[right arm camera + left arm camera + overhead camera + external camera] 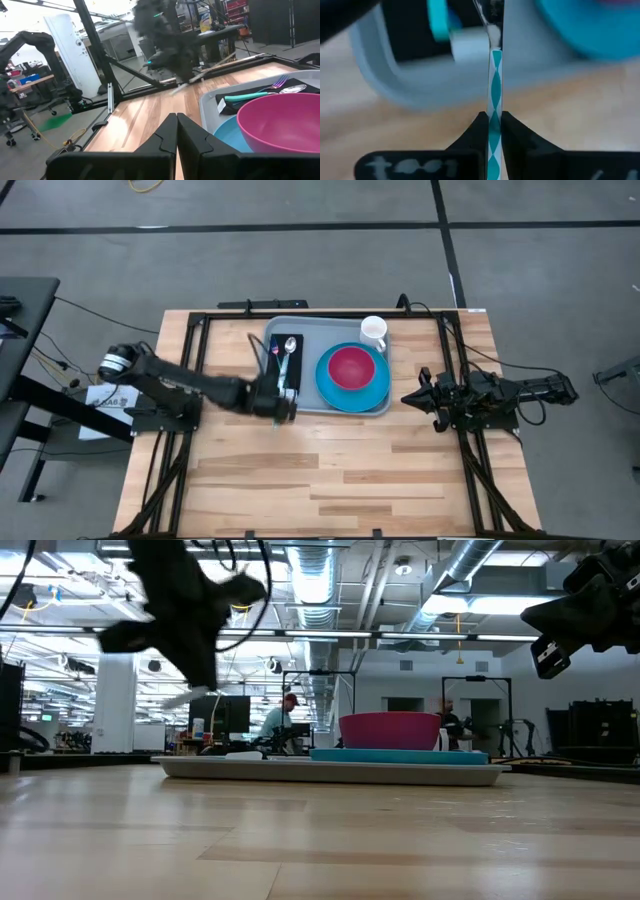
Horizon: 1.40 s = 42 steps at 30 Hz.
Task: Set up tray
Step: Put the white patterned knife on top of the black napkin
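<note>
At tray (300,405) edge | left fingers (492,131) clamped on knife (495,80) handle | right fingers (176,131) together

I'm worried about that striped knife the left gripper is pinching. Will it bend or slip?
The knife looks thin and long, so probably light but not easily crushed. The left gripper is shut on one end only, so the free length may tilt or swing. Its flat shape would likely not roll on the tray.
</note>
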Each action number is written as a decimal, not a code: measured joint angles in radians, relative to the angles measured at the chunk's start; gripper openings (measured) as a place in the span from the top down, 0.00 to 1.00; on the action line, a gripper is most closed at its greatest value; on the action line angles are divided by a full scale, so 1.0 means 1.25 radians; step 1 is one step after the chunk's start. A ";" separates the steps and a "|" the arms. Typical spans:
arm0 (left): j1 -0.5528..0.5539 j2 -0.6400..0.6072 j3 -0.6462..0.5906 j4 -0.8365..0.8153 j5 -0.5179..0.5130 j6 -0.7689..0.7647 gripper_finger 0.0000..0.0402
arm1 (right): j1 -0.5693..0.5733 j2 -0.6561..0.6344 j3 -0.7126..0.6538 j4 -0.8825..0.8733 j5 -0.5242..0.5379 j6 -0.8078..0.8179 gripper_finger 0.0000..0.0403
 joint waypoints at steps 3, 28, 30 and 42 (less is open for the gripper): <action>0.102 0.000 0.000 0.015 -0.004 0.065 0.97 | 0.000 0.000 0.000 0.000 0.000 0.000 1.00; 0.453 0.244 0.163 0.091 0.205 0.351 0.97 | 0.000 0.004 0.000 0.000 0.000 0.000 1.00; 0.462 0.245 0.163 0.088 0.215 0.351 0.97 | 0.000 0.004 0.000 0.000 0.000 0.000 1.00; 0.480 0.298 0.164 0.101 0.277 0.340 0.97 | 0.000 0.004 0.000 0.000 0.000 0.000 1.00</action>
